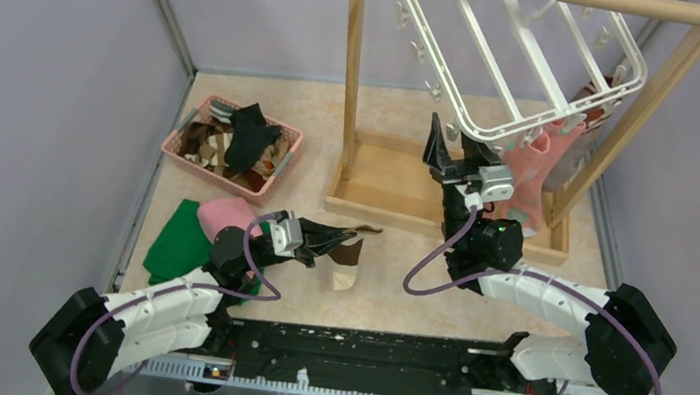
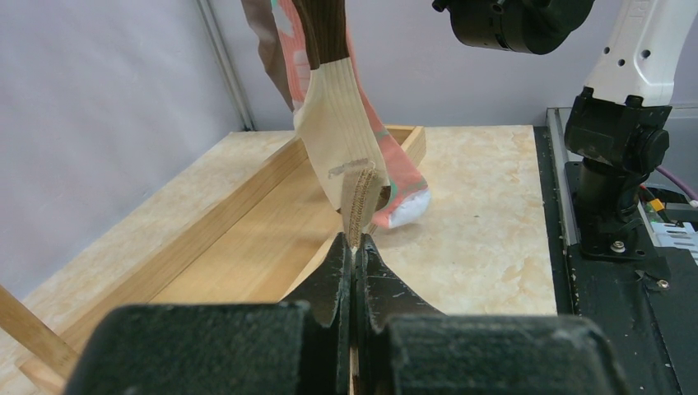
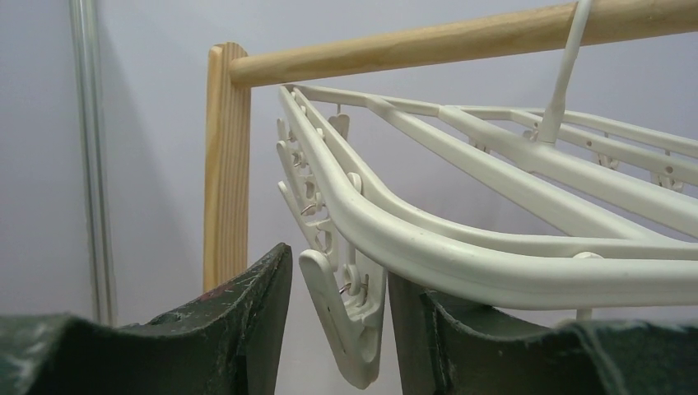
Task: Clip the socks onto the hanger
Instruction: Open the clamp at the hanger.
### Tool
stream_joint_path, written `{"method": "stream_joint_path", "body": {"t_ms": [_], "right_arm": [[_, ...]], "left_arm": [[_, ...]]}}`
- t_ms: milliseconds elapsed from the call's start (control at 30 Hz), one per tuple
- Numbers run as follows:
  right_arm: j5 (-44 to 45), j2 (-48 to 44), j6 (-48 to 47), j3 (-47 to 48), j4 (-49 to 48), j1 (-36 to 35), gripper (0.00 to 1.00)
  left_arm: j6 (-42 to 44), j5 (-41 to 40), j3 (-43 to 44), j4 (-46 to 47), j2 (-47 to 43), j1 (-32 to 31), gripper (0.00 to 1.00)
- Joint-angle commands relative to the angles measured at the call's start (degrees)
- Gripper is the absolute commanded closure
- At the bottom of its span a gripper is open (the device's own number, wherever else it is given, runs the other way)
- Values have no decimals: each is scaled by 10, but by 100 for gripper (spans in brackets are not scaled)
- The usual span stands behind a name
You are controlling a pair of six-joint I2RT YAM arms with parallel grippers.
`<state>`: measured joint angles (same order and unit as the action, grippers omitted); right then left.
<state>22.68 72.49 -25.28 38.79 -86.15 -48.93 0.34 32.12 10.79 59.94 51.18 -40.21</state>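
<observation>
Well, nearest to me the left tool (image 1: pixel 339 240) hovers well above the tan surface (image 1: pixel 383 302), its jaws pinched tight on the ribbed edge of a brown-and-cream sock (image 1: pixel 348 263). The rest of that sock droops from the tips, dark brown at one end and cream at the other. From the left wrist view you can see only a thin strip of cuff caught between the black fingers (image 2: pixel 333 276). Just to the left of that arm lie a flat green cloth (image 1: pixel 180 237) and, touching it, a plain pink cloth (image 1: pixel 226 213). Further back on the left sits a pink basket (image 1: pixel 282 164) heaped with more socks (image 1: pixel 248 135), dark and brownish ones jumbled together. Over on the right, the right tool (image 1: pixel 453 148) is raised to the near rim of the white hanger (image 1: pixel 523 68). Its jaws stand partly apart on either side of one dangling clip (image 3: pixel 346 321), with a sliver of gap showing on one side (whether the other finger touches the clip, I cannot tell). The hanger tilts, hooked over the top bar of the wooden stand (image 1: pixel 349 77), whose tray-like base rests on the surface. At the far right corner of the hanger a salmon-pink sock (image 1: pixel 530 174) hangs clipped, with a greyish piece of fabric behind it.
</observation>
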Motion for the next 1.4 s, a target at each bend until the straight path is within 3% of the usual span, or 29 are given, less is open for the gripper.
{"method": "stream_joint_path", "body": {"t_ms": [0,100,267,700,1100,1300,1367], "right_arm": [[3,-13,5,26,-125,5,54],[2,-14,5,26,-124,5,54],[-1,-19,8,24,-125,5,44],[-3,-24,23,22,-125,5,48],[-6,-23,26,20,-124,5,76],[-10,-23,23,19,-125,5,100],[-9,-23,22,18,-124,5,100]], "left_arm": [[-3,10,8,35,5,2,100],[-3,11,9,34,8,2,100],[-17,16,12,38,15,2,100],[-18,17,13,37,13,2,100],[-18,19,13,34,11,2,100],[-18,18,14,36,15,2,100],[-19,17,16,38,17,2,100]]}}
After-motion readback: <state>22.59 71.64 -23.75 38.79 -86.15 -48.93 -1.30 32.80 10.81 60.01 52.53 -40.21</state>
